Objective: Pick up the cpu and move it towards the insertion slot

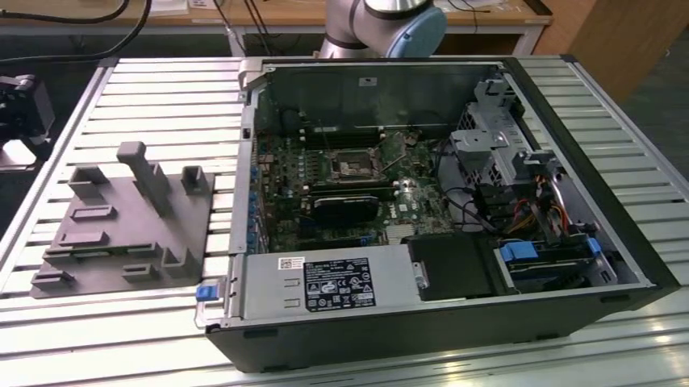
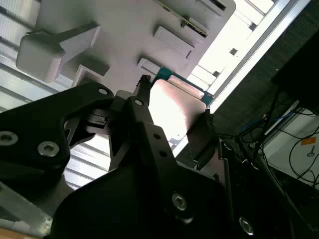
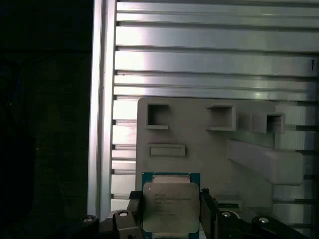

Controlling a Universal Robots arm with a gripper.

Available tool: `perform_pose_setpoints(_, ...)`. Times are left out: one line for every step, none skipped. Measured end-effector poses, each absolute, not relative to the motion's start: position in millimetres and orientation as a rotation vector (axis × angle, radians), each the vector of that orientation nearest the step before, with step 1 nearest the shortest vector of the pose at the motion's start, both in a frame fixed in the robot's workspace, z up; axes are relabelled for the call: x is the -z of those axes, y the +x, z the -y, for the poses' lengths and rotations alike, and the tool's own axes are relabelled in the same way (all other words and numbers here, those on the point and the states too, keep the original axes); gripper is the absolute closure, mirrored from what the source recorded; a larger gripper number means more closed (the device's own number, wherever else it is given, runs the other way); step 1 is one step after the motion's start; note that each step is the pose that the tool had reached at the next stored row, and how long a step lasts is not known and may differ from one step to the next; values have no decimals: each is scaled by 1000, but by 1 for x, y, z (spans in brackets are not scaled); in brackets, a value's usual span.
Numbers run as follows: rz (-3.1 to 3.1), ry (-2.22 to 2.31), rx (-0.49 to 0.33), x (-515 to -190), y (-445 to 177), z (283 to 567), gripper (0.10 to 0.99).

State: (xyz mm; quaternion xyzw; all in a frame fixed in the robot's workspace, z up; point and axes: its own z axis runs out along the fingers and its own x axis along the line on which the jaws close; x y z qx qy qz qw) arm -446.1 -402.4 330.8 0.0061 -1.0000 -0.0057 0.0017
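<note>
Black two-fingered hand (image 3: 171,200) closed on silvery square metal-topped cpu (image 3: 170,209), at grey plastic fixture block (image 3: 199,144) near slatted tabletop (image 3: 199,59) edge. Thin side grip: possible slip or tilt if lifted askew.

Exterior view: even, bright room light. There is a pale sheen on the slatted table (image 1: 140,89). The computer case (image 1: 431,339) is darker inside, with soft shadow below its far wall.

Second wrist view: strong backlight. The top of the cpu (image 2: 172,112) is washed to pinkish white, the gripper (image 2: 175,100) is near-black against it, and the table slats are burnt out by glare.

First wrist view: dim. One side drops to black — perhaps shaded floor, too dark to tell. Bright bands of glare lie on the slats, and the grey fixture (image 3: 199,144) casts short shadows.
</note>
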Motion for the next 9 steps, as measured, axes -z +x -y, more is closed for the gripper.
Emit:
perform_pose_setpoints(3138, 19, 18, -332, -446, 402, 541)
perform_pose_setpoints(3138, 19, 18, -334, -446, 402, 541)
perform_pose_setpoints(3138, 19, 18, -335, -446, 402, 541)
perform_pose_setpoints(3138, 19, 18, -337, -446, 402, 541)
perform_pose_setpoints(3138, 19, 18, -338, -446, 402, 541)
perform_pose_setpoints(3138, 19, 18, -340, -446, 402, 541)
perform_pose_setpoints(3138, 19, 18, -342, -446, 402, 541)
perform_pose_setpoints(3138, 19, 18, -343, -446, 402, 541)
perform_pose_setpoints(3138, 19, 18, -345, -446, 402, 541)
